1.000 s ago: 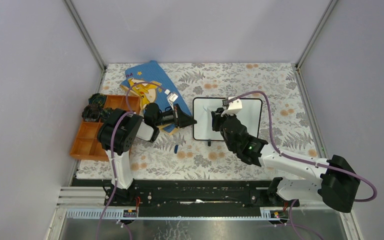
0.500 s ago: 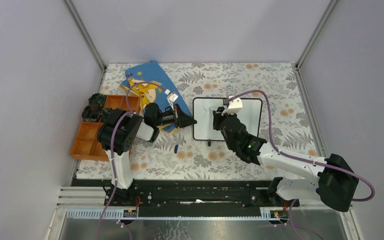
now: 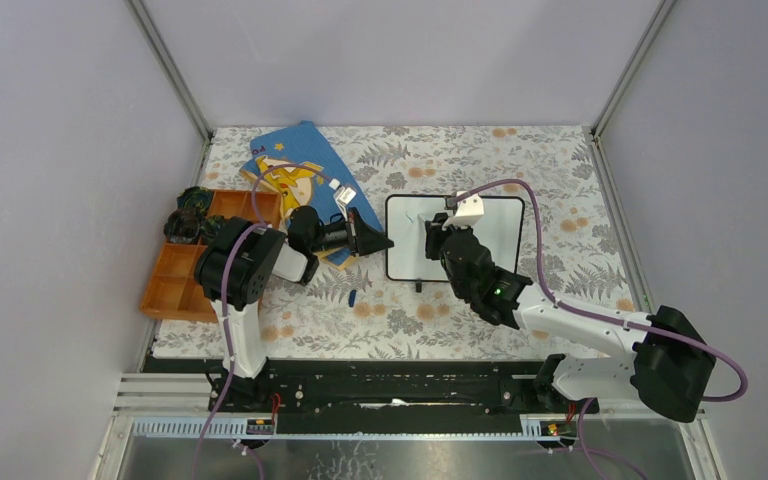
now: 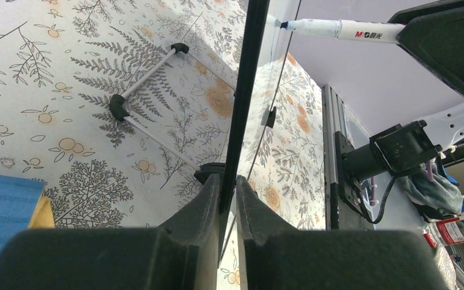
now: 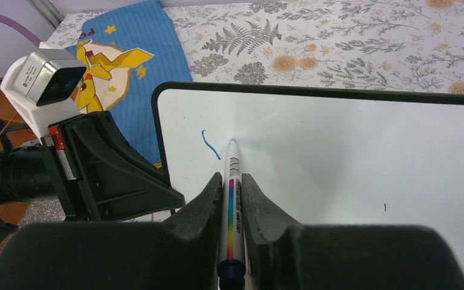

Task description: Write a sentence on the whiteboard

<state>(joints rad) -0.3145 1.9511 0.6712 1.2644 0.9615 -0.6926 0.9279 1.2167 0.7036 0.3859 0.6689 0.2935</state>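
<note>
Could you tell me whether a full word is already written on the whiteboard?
No, the whiteboard shows just one short blue stroke.

The whiteboard (image 5: 350,151) runs past the right wrist view's edge.

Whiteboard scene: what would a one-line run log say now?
left gripper: clamps whiteboard edge | right gripper: holds marker, tip at board | writing: one blue stroke

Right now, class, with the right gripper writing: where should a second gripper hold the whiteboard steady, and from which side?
Pinch the whiteboard by the black frame on its left edge, coming level from the left, as the left gripper does. Wire feet seem to hold that edge off the table, and the marker and right gripper crowd the near side.
</note>
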